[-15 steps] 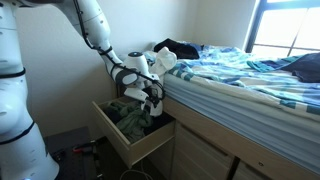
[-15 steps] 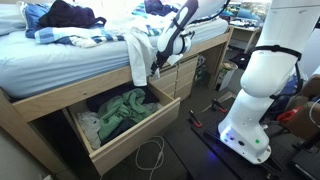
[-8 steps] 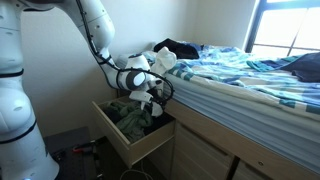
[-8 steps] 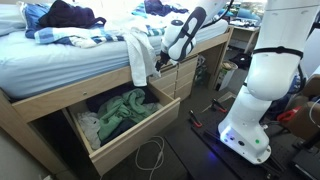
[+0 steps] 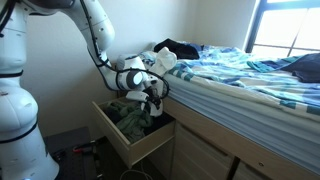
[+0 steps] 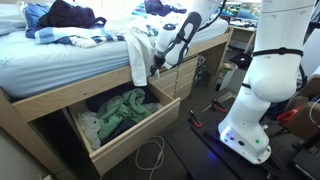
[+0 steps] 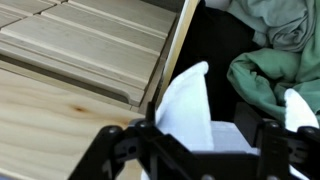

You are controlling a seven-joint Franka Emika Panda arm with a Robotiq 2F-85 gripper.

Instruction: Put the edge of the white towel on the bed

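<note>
The white towel (image 5: 161,60) lies on the corner of the bed (image 5: 240,82) and one end hangs down over the bed's side (image 6: 137,56). My gripper (image 5: 153,94) is beside the bed frame at the towel's hanging lower edge, above the open drawer, and it also shows in an exterior view (image 6: 158,66). In the wrist view the towel's white edge (image 7: 193,105) sits between my gripper's fingers (image 7: 205,142). The fingers stand wide apart and open around it.
An open wooden drawer (image 5: 138,147) under the bed holds green clothes (image 6: 122,108), which also show in the wrist view (image 7: 272,72). Dark clothing (image 6: 68,14) and striped bedding lie on the bed. Cables lie on the floor (image 6: 150,155). The robot base (image 6: 255,95) stands nearby.
My arm has shifted slightly and the gripper has moved down a little along the bed's side towards the towel's hanging edge. The towel hangs as before.
</note>
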